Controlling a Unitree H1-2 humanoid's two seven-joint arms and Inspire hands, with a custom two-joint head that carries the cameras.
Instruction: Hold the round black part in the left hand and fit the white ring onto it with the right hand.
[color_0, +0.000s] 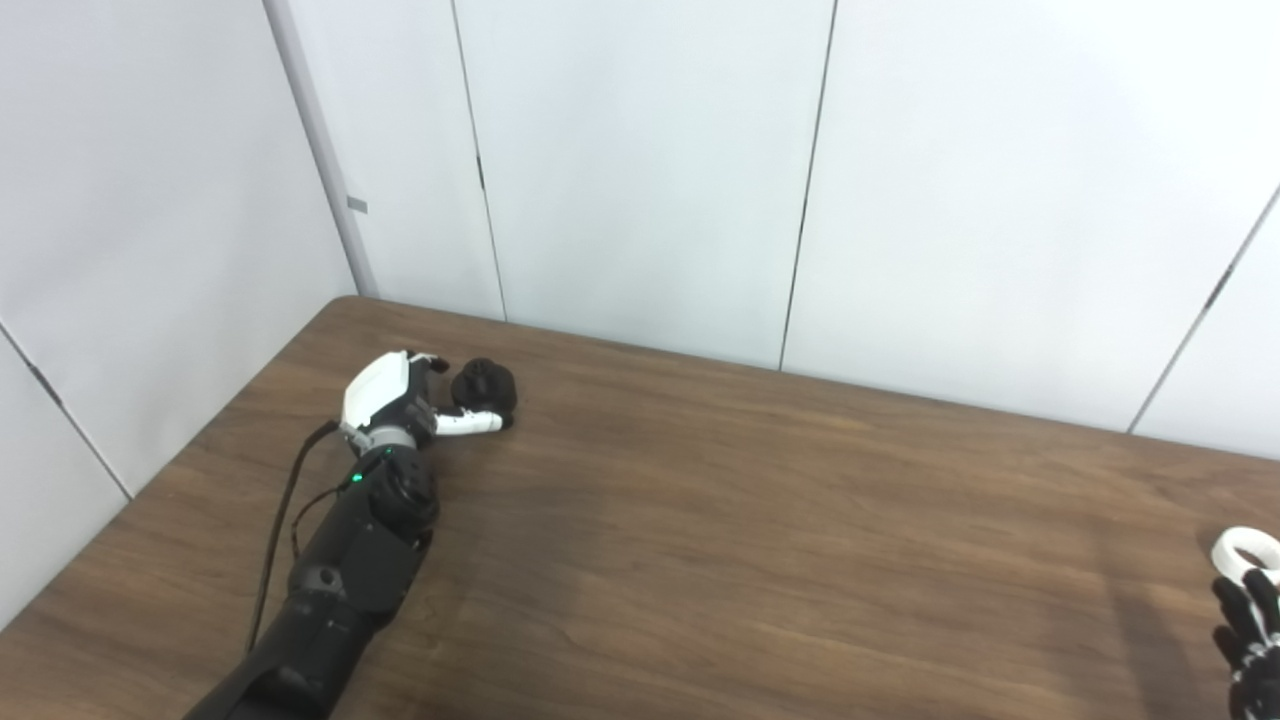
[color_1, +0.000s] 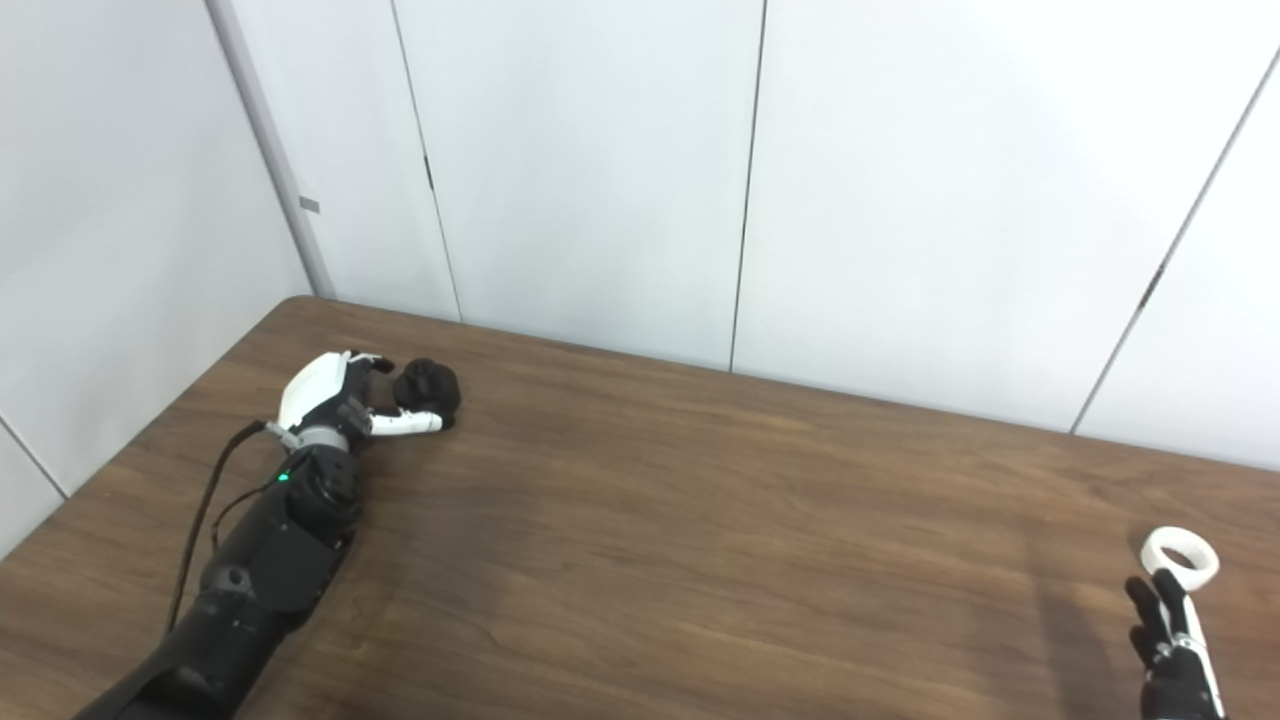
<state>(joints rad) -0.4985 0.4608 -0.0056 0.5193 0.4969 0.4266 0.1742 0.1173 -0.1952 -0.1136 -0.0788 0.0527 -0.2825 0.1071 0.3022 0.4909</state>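
The brown wood-grain table (color_1: 700, 520) fills the lower frame; its far edge runs along the white panelled wall (color_1: 600, 150), and its rounded far-left corner sits just behind the left hand. A wide, bare stretch of tabletop separates the two hands. The left arm (color_1: 250, 560), black with a trailing cable, lies along the left side of the table, ending in the left hand (color_1: 330, 400), whose fingers are spread and hold nothing; its white thumb (color_1: 405, 424) reaches along the near side of the round black part (color_1: 427, 385), which rests on the table near the far-left corner, its orientation indistinct. The right hand (color_1: 1170, 640), near the lower right edge, shows parted fingers and grips nothing. The white ring (color_1: 1180, 556) lies flat, opening upward, just beyond the right fingertips; contact cannot be determined.
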